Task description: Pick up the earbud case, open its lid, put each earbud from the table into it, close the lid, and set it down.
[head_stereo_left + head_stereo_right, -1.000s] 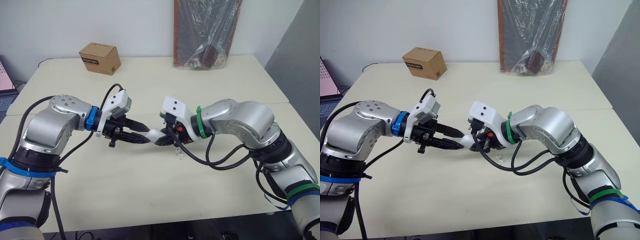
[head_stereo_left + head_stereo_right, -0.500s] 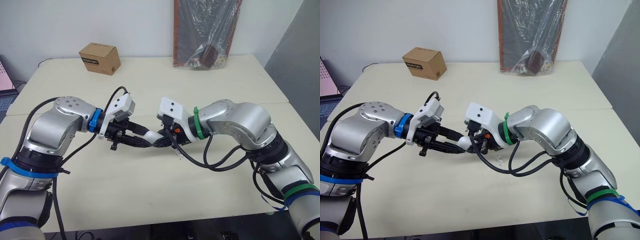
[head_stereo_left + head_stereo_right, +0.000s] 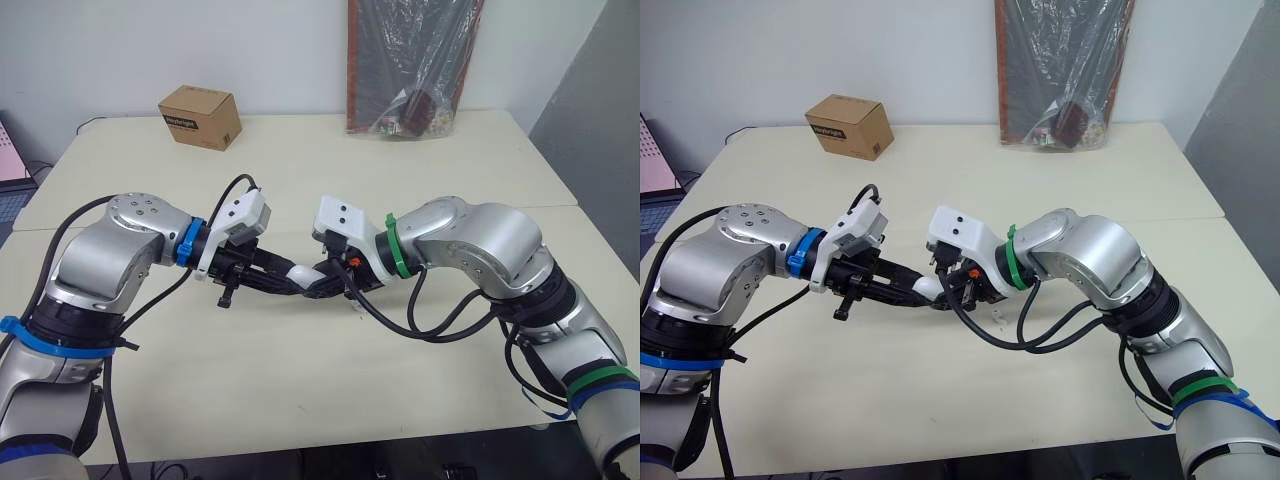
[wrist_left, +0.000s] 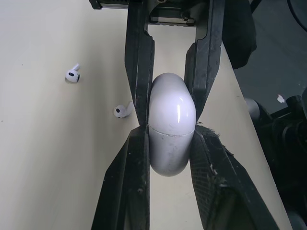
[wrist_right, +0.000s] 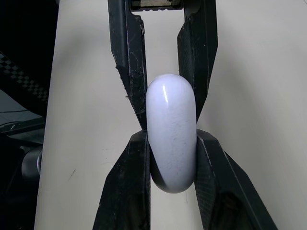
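Cream table (image 3: pixel 300 160) runs back to a white wall, with a cardboard box (image 3: pixel 200 116) at its far side. Low over the middle, the left pincer (image 4: pixel 171 143) and the right pincer (image 5: pixel 171 140) meet head-on, each clamped on one end of the white earbud case (image 3: pixel 301 271), either side of its seam; the lid is shut. One earbud (image 4: pixel 72 75) and a second earbud (image 4: pixel 122 111) lie loose nearby. For a clean opening, I'd hold one half firm and swing the other about the hinge without twisting.

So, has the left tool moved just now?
Yes. Against the cardboard box, the left tool slid toward the robot's right; it now grips the earbud case.
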You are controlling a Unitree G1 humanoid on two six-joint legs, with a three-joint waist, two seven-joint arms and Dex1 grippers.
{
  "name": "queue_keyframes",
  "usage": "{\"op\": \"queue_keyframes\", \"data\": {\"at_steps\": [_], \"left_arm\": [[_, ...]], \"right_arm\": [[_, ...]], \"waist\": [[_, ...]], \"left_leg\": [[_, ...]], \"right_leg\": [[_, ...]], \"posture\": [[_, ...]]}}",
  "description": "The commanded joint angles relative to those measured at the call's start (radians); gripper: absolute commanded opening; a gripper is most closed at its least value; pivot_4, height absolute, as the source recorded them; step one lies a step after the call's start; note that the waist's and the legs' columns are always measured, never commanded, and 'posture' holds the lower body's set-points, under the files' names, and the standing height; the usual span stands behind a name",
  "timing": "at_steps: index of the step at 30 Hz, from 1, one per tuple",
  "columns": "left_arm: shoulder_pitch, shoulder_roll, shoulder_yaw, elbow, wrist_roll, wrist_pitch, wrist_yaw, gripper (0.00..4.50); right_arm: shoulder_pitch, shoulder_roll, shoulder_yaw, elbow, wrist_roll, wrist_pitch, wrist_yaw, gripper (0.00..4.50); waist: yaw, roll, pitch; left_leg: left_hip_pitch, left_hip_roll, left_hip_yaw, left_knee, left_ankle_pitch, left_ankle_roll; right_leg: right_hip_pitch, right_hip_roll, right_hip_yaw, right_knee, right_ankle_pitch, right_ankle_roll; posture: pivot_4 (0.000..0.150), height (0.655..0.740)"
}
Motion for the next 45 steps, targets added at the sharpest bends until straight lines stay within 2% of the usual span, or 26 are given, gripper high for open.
{"op": "queue_keyframes", "data": {"at_steps": [1, 17, 18, 19, 22, 34, 39, 45], "left_arm": [[0.001, -0.001, 0.010, -0.030, -0.018, 0.007, -0.004, 0.78], [0.011, -0.013, 0.013, -0.047, -0.019, -0.006, 0.009, 0.78], [0.010, -0.017, 0.017, -0.047, -0.022, -0.003, 0.014, 0.78], [0.011, -0.021, 0.022, -0.047, -0.025, 0.000, 0.020, 0.78], [0.019, -0.026, 0.031, -0.046, -0.025, -0.007, 0.032, 0.78], [0.146, -0.066, 0.134, -0.054, -0.058, -0.057, 0.129, 0.78], [0.235, -0.118, 0.209, -0.062, -0.079, -0.104, 0.197, 0.78], [0.276, -0.174, 0.267, -0.025, -0.137, -0.095, 0.236, 0.78]], "right_arm": [[-0.031, 0.014, -0.026, -0.028, -0.015, -0.021, -0.006, 0.80], [-0.032, 0.026, -0.042, -0.029, 0.005, -0.001, 0.014, 0.80], [-0.033, 0.025, -0.043, -0.033, 0.006, -0.003, 0.017, 1.53], [-0.033, 0.025, -0.044, -0.036, 0.001, -0.009, 0.014, 1.76], [-0.032, 0.020, -0.043, -0.040, -0.013, -0.025, 0.010, 2.82], [0.042, -0.029, -0.168, -0.099, 0.030, -0.017, 0.001, 2.82], [0.121, 0.043, -0.309, -0.142, 0.029, -0.068, -0.117, 2.82], [0.198, 0.085, -0.362, -0.169, 0.029, -0.136, -0.180, 2.82]], "waist": [[0.000, 0.000, 0.000], [0.000, 0.000, 0.000], [0.000, 0.000, 0.000], [0.000, 0.000, 0.000], [-0.001, 0.000, 0.000], [-0.001, 0.000, 0.000], [0.000, 0.000, 0.000], [0.001, 0.000, 0.000]], "left_leg": [[0.000, 0.000, 0.000, 0.000, 0.000, 0.000], [0.000, 0.000, 0.000, 0.000, 0.000, 0.000], [0.000, 0.000, 0.000, 0.000, 0.000, 0.000], [0.000, 0.000, 0.000, 0.000, 0.000, 0.000], [0.000, 0.000, 0.000, 0.001, 0.000, 0.000], [0.000, 0.000, 0.000, 0.002, 0.000, 0.000], [0.001, 0.000, 0.000, 0.002, 0.000, 0.000], [0.001, 0.000, 0.000, 0.007, 0.000, 0.000]], "right_leg": [[0.000, 0.000, 0.000, 0.000, 0.000, 0.000], [0.000, 0.000, 0.000, 0.000, 0.000, 0.000], [0.000, 0.000, 0.000, 0.000, 0.000, 0.000], [0.000, 0.000, 0.000, 0.000, 0.000, 0.000], [0.000, 0.000, 0.000, 0.001, 0.000, 0.000], [0.000, -0.001, 0.000, 0.002, 0.000, 0.000], [0.000, -0.001, 0.001, 0.005, 0.000, 0.000], [0.000, -0.001, 0.001, 0.009, 0.000, 0.000]], "posture": [[0.150, 0.7400], [0.150, 0.7400], [0.150, 0.7400], [0.150, 0.7400], [0.150, 0.7400], [0.150, 0.7400], [0.150, 0.7400], [0.150, 0.7400]]}}
